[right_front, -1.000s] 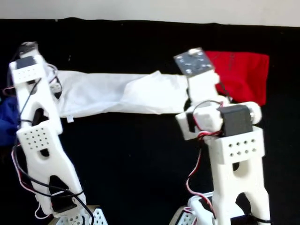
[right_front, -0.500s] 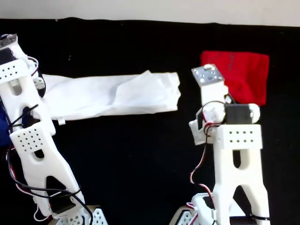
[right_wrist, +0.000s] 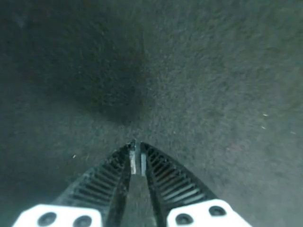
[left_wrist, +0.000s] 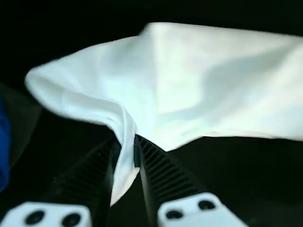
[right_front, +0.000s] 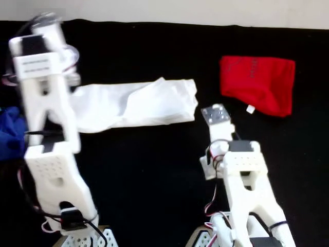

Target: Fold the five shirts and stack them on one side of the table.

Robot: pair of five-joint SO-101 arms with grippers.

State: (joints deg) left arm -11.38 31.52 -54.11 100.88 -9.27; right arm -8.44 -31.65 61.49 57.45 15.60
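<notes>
A white shirt (right_front: pixel 136 104) lies folded into a long band across the black table (right_front: pixel 154 170). Its left end is lifted and pinched by my left gripper (left_wrist: pixel 127 144), which is shut on a fold of the white shirt (left_wrist: pixel 199 94). The left arm (right_front: pixel 43 103) stands tall at the left of the high view. A folded red shirt (right_front: pixel 258 85) rests at the back right. A blue shirt (right_front: pixel 10 131) shows at the left edge. My right gripper (right_wrist: pixel 135 149) is shut on nothing above bare black cloth, with the right arm (right_front: pixel 231 164) drawn back at the front right.
The table's far edge meets a pale wall (right_front: pixel 164 10). Black cloth lies bare between the two arms and in front of the white shirt. A strip of blue cloth (left_wrist: pixel 4 142) sits at the edge of the left wrist view.
The right arm let go of the white shirt's right end and drew back toward the front. The left arm swung right and up, carrying the shirt's left end.
</notes>
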